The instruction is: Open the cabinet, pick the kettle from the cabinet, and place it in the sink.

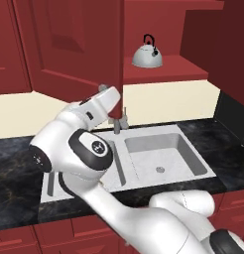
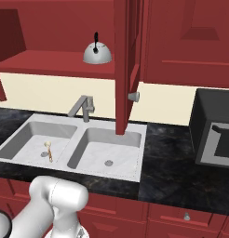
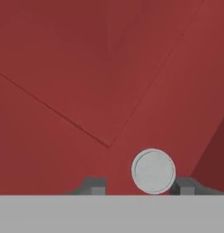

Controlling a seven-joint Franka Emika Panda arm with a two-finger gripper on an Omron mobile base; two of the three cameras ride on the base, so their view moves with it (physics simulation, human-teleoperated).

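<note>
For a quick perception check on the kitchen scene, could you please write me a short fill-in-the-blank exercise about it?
1. The kettle stands on the red ____ inside the cabinet.
2. In the hand view, a round silver ____ lies between the fingertips of the gripper.
3. A small wooden-handled spoon lies in the ____ basin of the sink, as the right base view shows it.
4. The faucet stands at the ____ edge of the sink.

Missing words: shelf; knob; left; back

no text, label, brand, number or sign can be read on anything here.
</note>
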